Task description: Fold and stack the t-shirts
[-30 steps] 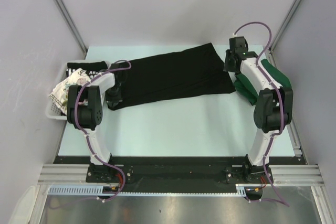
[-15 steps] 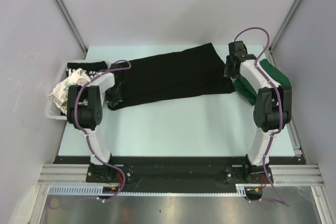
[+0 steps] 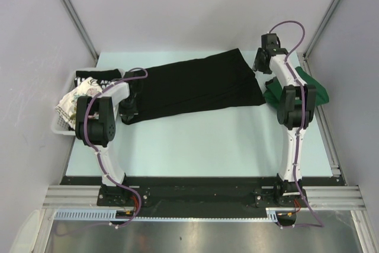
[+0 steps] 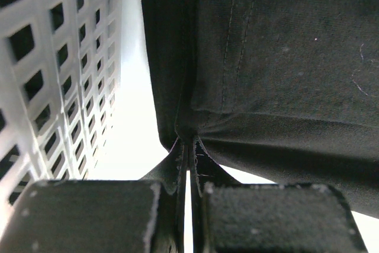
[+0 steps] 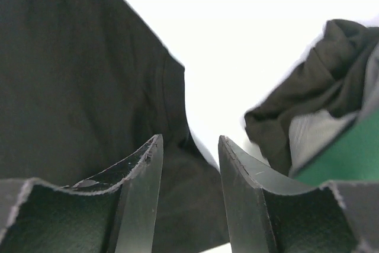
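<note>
The big plain black shirt (image 3: 201, 84) is spread flat across the back half of the desk (image 3: 195, 140). It runs from right beside the white slatted basket (image 3: 59, 127) on the left to just short of the dark green shirt (image 3: 312, 90), which sits crumpled at the far right edge. The left hand (image 4: 188, 149) is at the black shirt's left end, right next to the basket wall. Its fingers are pressed together with a pinch of the shirt's stitched edge caught between them, and the wrist camera shows the cloth bunching into that gap. From the top camera that hand is mostly tucked under its own arm, so the wrist view is the one to go by. The right hand (image 5: 189, 146) is up at the black shirt's right end with its fingers spread apart and nothing between them. It's aimed at the strip of bare desk between the black shirt's edge and the green one. One finger sits over the black cloth and the other is on the green shirt's side. The tips aren't touching anything; they're above the surface, though I honestly can't tell by how much. Over in the basket, the black shirt with white lettering (image 3: 89, 79) lies at the back, and the white floral-print shirt (image 3: 71, 103) is bunched up nearer the front.
</note>
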`<state>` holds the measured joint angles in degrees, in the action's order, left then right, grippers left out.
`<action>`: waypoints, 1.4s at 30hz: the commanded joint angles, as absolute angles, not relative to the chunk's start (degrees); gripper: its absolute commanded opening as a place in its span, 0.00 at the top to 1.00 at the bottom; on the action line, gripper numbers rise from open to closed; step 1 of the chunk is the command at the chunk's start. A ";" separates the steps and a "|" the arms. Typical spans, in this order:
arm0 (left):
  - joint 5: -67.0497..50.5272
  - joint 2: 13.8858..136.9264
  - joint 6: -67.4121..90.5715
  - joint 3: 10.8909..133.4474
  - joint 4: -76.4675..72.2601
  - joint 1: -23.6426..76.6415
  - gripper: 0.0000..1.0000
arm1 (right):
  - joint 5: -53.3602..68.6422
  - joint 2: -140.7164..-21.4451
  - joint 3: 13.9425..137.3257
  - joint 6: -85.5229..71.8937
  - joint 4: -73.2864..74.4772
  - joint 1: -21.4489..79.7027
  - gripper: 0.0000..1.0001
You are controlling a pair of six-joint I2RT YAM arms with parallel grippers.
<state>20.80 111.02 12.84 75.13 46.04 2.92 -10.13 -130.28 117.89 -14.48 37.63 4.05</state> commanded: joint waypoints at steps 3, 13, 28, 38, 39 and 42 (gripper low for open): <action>21.80 110.21 12.48 76.55 46.93 1.85 1.00 | -5.37 -133.77 123.84 -18.37 39.11 2.55 0.52; 21.62 110.57 12.39 76.55 47.02 1.85 1.00 | -1.76 -135.26 122.35 -20.92 38.06 2.72 0.52; 21.53 110.48 12.39 76.47 46.93 1.85 1.00 | -0.62 -134.47 118.92 -21.44 37.79 2.55 0.55; 21.62 110.57 12.48 76.55 46.93 1.85 1.00 | 2.81 -133.68 116.46 -21.88 36.04 2.46 0.84; 21.62 110.65 12.48 76.55 46.85 1.85 1.00 | 3.16 -133.77 116.37 -21.88 35.77 2.46 0.89; 21.71 110.57 12.39 76.47 46.93 1.85 1.00 | 4.30 -134.21 116.98 -21.88 35.33 2.46 1.00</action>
